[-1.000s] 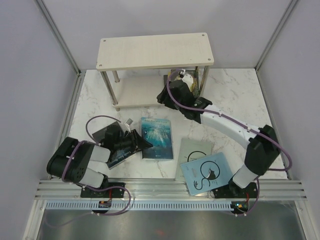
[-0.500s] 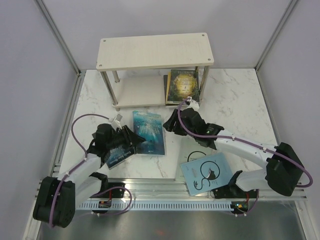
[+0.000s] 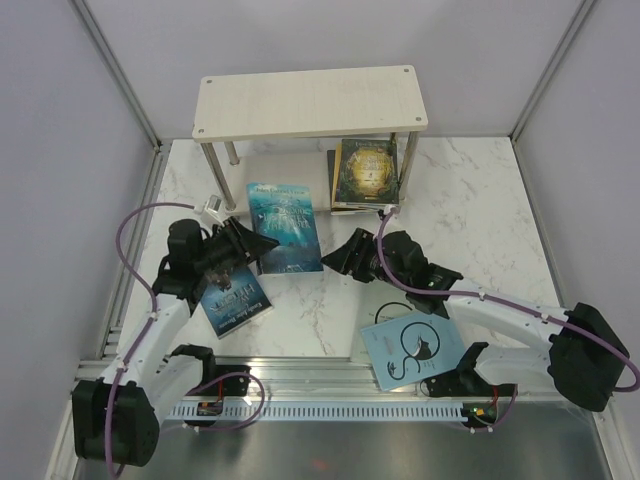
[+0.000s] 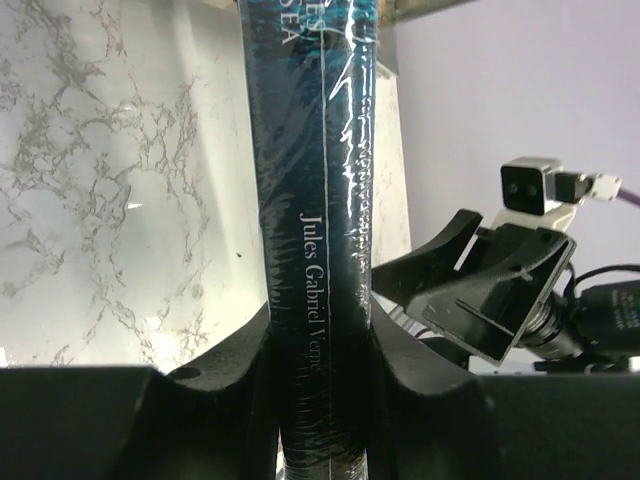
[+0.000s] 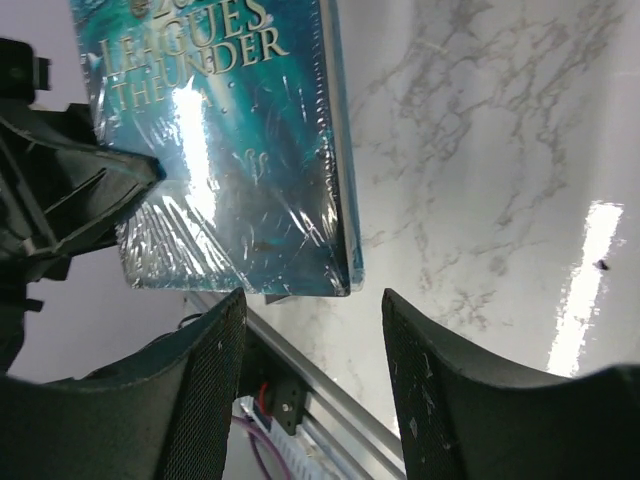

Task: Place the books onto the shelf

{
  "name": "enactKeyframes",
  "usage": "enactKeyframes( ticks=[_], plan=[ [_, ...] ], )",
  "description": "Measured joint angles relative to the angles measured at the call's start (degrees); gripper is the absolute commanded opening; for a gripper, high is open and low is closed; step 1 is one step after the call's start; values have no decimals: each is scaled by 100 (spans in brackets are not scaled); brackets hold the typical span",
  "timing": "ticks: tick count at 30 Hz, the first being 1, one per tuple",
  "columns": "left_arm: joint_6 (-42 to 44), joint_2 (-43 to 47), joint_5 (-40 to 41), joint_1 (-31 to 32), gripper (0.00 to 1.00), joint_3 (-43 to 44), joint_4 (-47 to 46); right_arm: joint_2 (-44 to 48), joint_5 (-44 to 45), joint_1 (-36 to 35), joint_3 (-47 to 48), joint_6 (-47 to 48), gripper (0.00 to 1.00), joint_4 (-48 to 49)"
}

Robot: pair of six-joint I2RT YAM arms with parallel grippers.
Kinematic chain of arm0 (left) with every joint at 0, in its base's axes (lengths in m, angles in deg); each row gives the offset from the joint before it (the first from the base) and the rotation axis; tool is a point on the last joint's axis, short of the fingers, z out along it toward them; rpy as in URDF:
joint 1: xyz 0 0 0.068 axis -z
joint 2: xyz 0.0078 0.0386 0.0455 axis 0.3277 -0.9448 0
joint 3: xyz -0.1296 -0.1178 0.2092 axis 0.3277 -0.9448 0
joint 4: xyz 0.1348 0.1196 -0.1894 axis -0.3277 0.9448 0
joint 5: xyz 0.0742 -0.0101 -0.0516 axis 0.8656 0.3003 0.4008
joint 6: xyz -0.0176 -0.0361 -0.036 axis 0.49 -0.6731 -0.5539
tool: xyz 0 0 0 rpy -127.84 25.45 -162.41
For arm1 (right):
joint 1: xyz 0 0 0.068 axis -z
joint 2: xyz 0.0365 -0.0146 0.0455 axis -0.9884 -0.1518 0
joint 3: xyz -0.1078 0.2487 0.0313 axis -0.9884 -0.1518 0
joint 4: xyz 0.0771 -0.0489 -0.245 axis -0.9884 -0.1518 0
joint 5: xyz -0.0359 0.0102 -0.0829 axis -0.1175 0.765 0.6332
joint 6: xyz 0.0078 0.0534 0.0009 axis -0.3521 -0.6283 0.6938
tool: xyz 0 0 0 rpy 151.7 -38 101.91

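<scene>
My left gripper (image 3: 238,248) is shut on the left edge of a teal book (image 3: 285,225), which is held off the table just in front of the shelf (image 3: 310,100). In the left wrist view the book's spine (image 4: 315,200) runs up between the two fingers (image 4: 225,370). My right gripper (image 3: 352,258) is open and holds nothing, well above the marble to the right of that book. The right wrist view has the teal cover (image 5: 220,140) just beyond the open gripper (image 5: 315,370). A dark green book (image 3: 366,170) lies on the shelf's lower board, at its right end.
A dark blue book (image 3: 235,297) lies on the marble under my left arm. A pale blue cat book (image 3: 410,347) lies near the front rail, with a grey book (image 3: 372,318) partly under the right arm. The shelf's metal legs (image 3: 213,172) stand close to the held book.
My left gripper has lifted the teal book and carried it away from me toward the shelf. My right arm left the green book on the lower board and drew back to the middle of the table.
</scene>
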Motion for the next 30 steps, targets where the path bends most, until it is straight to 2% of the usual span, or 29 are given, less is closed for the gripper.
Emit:
enactKeyframes(
  ticks=[6, 11, 24, 30],
  plan=[
    [-785, 4, -459, -400, 2, -249, -608, 44, -527, 0, -505, -470, 61, 1180],
    [-1589, -20, -876, -638, 2, -612, -1491, -50, -673, 0, -599, -634, 61, 1598],
    [-2946, -352, -1346, -706, 2, -1123, -3606, -437, -872, 0, -706, -1005, 61, 2756],
    [-3635, -866, -1541, -710, 2, -1381, -4789, -538, -955, -2, -885, -1250, 51, 3412]
  ],
)
